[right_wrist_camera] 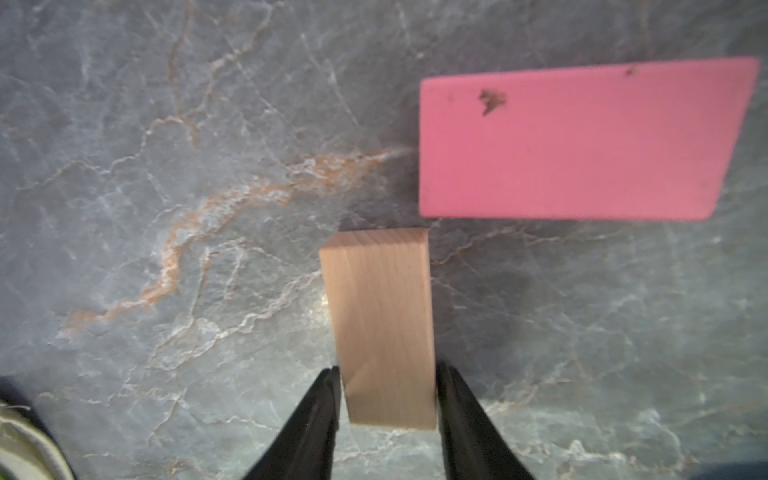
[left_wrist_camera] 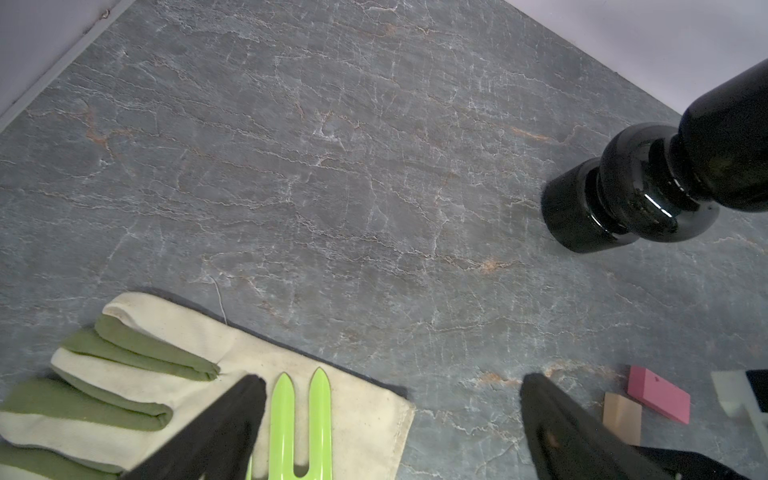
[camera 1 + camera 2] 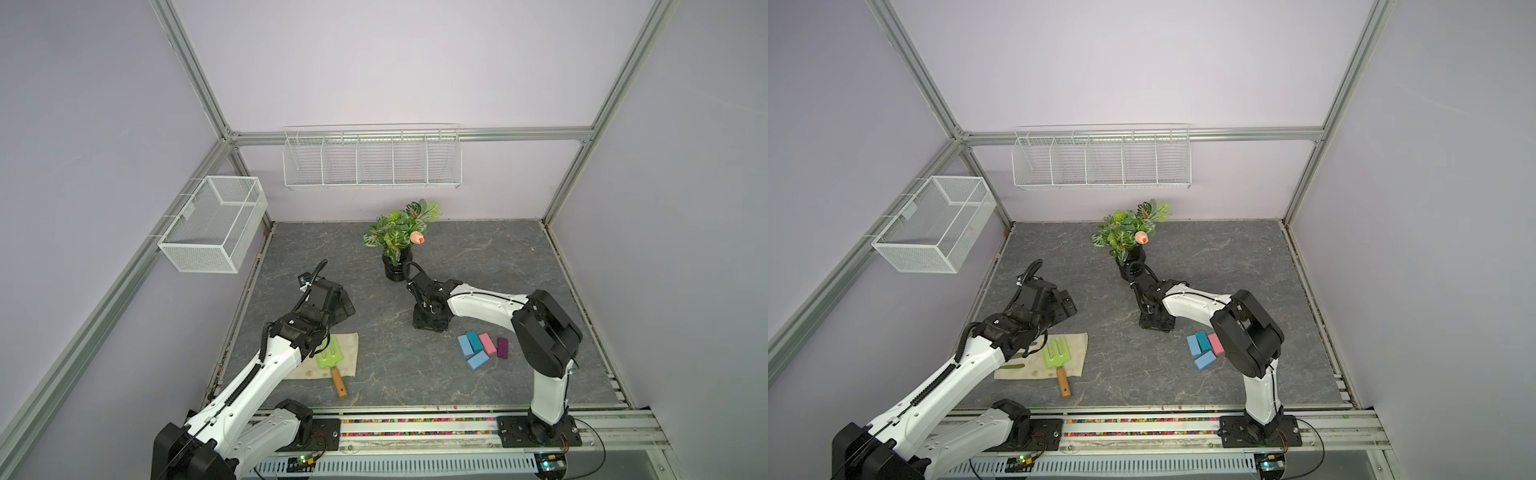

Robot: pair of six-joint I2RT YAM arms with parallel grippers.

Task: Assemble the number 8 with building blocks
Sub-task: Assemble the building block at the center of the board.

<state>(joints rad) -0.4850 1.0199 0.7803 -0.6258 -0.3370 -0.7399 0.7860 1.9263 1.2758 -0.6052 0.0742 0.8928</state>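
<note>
Grey marble-look tabletop (image 3: 478,257) carries a glossy black vase (image 3: 394,272) w/ green leaves, nr the back. Front left: cream & green fabric glove (image 3: 349,353) lying flat, lime-green garden fork (image 3: 328,358) on top of it, its wooden handle reaching off onto the bare slab. Front right, a close cluster of flat rect. pieces: two light blue blocks (image 3: 465,347), teal block (image 3: 473,341), pink block (image 3: 487,343), dark purple block (image 3: 503,347). Nr the middle, tan wooden block (image 1: 382,328) at right angles to a second pink block (image 1: 582,141), corners nearly meeting

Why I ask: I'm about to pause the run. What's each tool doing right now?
Left tool: open, holding nothing.
Right tool: astride the tan block; gripping or not cannot be told.
</note>
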